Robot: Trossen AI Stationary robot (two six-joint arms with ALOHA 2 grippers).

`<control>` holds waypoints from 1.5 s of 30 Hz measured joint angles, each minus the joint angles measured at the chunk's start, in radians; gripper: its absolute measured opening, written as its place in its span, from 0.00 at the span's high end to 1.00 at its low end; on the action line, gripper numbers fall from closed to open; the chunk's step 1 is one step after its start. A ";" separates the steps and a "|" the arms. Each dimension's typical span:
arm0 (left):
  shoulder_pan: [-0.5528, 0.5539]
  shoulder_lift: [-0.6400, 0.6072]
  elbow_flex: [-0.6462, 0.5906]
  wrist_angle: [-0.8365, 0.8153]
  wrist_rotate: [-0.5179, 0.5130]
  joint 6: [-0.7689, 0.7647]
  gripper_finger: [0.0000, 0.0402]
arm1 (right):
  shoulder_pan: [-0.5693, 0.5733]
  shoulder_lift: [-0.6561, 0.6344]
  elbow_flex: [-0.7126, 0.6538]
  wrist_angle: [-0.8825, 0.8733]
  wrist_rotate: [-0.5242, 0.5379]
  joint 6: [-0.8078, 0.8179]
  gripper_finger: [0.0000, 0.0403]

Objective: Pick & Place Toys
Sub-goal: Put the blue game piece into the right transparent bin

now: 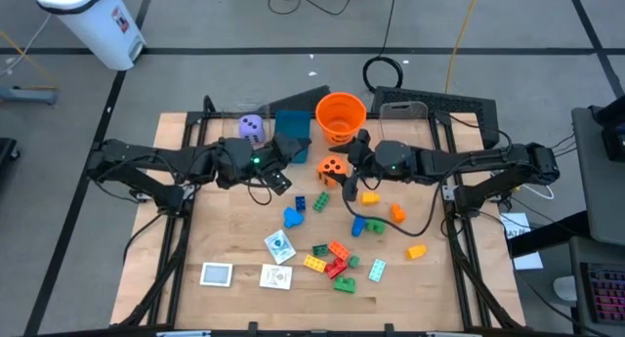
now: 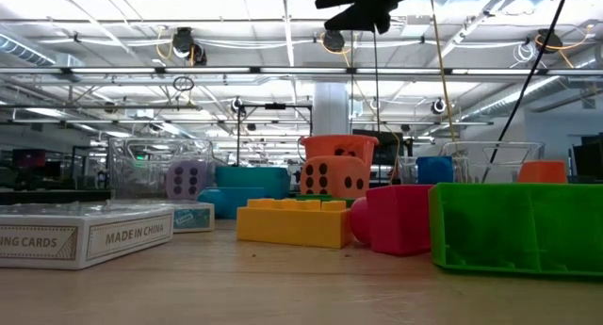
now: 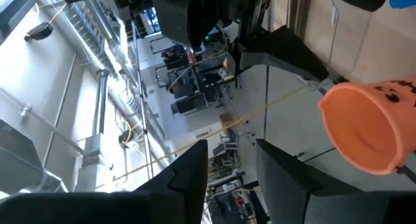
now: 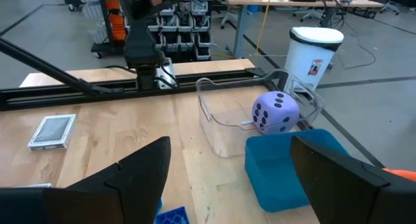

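While both arms reach toward the middle of the wooden table [image 1: 225,230], neither gripper holds anything. The left gripper [image 1: 278,166] hangs above the table beside the teal box [image 1: 291,124]; in its wrist view its two dark fingers [image 3: 185,178] stand a little apart with only air between them, and the orange bucket [image 3: 364,130] shows past them. The right gripper [image 1: 354,171] sits just beside the orange die [image 1: 332,167], in front of the orange bucket, with its fingers [image 4: 140,165] spread wide and empty.

Toys lie scattered over the table. The purple die [image 1: 251,127] rests at the far side next to the teal box, inside a clear bin [image 4: 221,117] as the right wrist view shows. Near the right gripper lie an orange brick [image 1: 370,196], another orange brick [image 1: 397,213], a blue brick [image 1: 374,225] and a yellow brick [image 1: 417,250]. A blue brick [image 1: 292,217] and a green brick [image 1: 320,202] lie near the centre. Closer to the front edge sits a cluster of red, green, yellow and orange bricks [image 1: 335,264], with a pale green brick [image 1: 377,269] just beside it. Three flat white cards lie toward the front left: one [image 1: 217,273] at the left, one [image 1: 276,276] beside it and one [image 1: 279,245] behind them.
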 joint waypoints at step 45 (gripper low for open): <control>0.179 0.000 0.001 -0.306 0.430 -2.272 0.66 | 0.176 -0.010 0.000 0.364 0.075 -1.833 0.23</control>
